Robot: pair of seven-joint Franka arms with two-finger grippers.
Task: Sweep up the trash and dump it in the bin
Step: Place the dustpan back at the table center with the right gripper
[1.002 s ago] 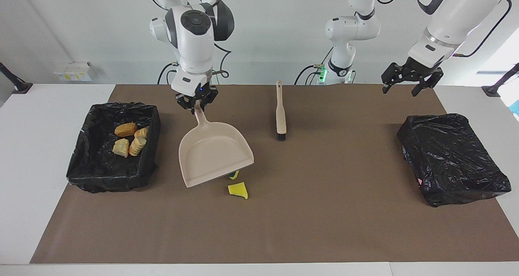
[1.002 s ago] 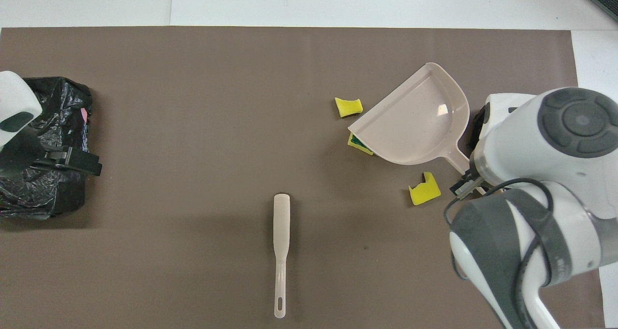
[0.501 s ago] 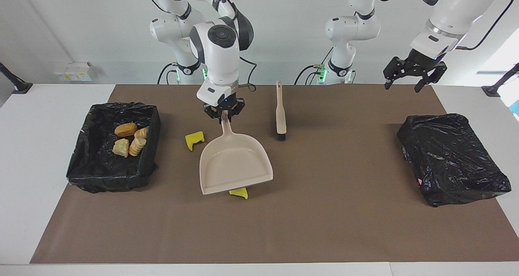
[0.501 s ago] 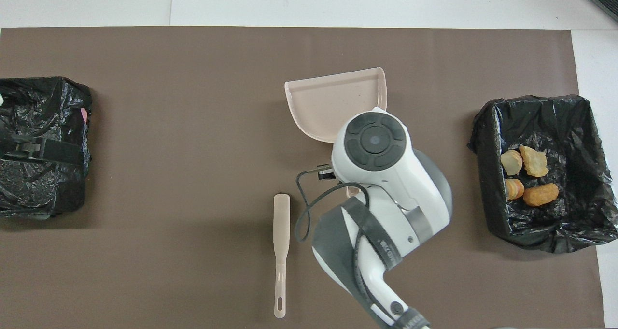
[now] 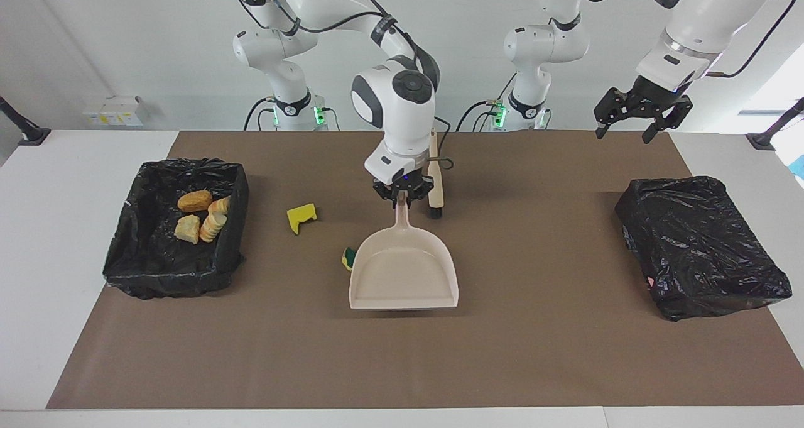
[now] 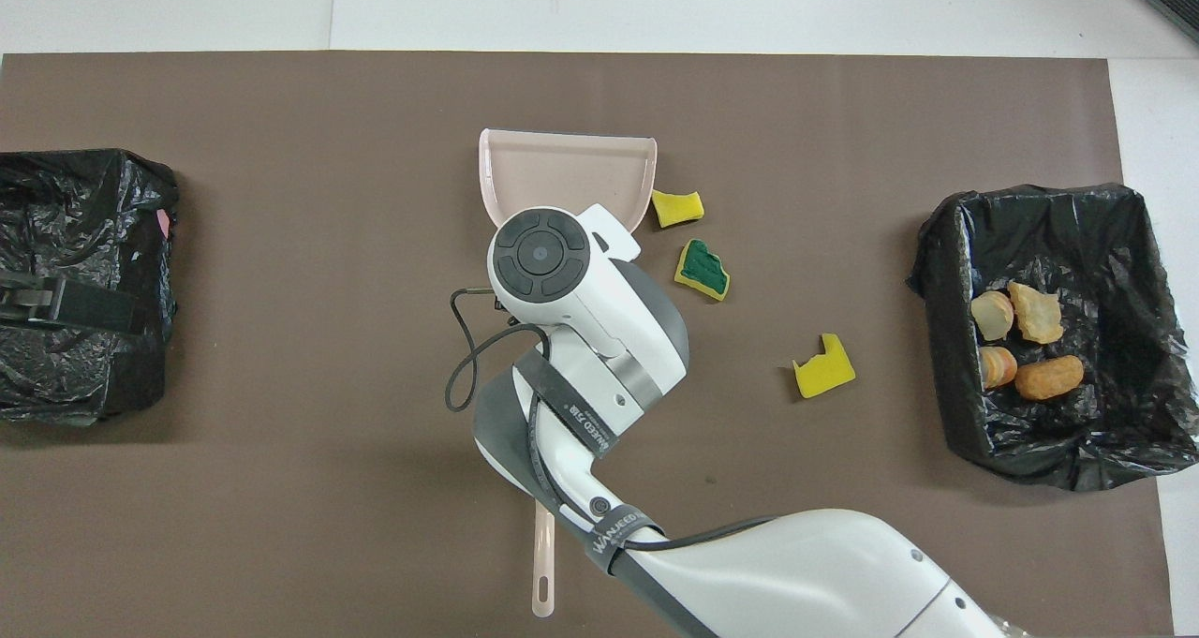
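My right gripper (image 5: 402, 200) is shut on the handle of the beige dustpan (image 5: 405, 271), which it holds low over the middle of the mat, mouth pointing away from the robots. Three yellow sponge pieces of trash lie toward the right arm's end: one (image 6: 676, 207) beside the pan's mouth corner, a green-faced one (image 6: 704, 269) beside the pan's wall, and a notched one (image 6: 822, 368) nearer the bin. The black-lined bin (image 5: 182, 164) holds several tan bread chunks (image 5: 201, 214). My left gripper (image 5: 634, 117) hangs open, waiting high over the left arm's end.
The beige hand brush (image 5: 435, 189) lies on the mat nearer the robots than the dustpan, partly covered by my right arm. A closed black bag (image 5: 697, 246) sits at the left arm's end of the brown mat.
My right arm has carried the dustpan from beside the bin to the middle of the mat and turned its mouth away from the robots. The left gripper rose slightly at first.
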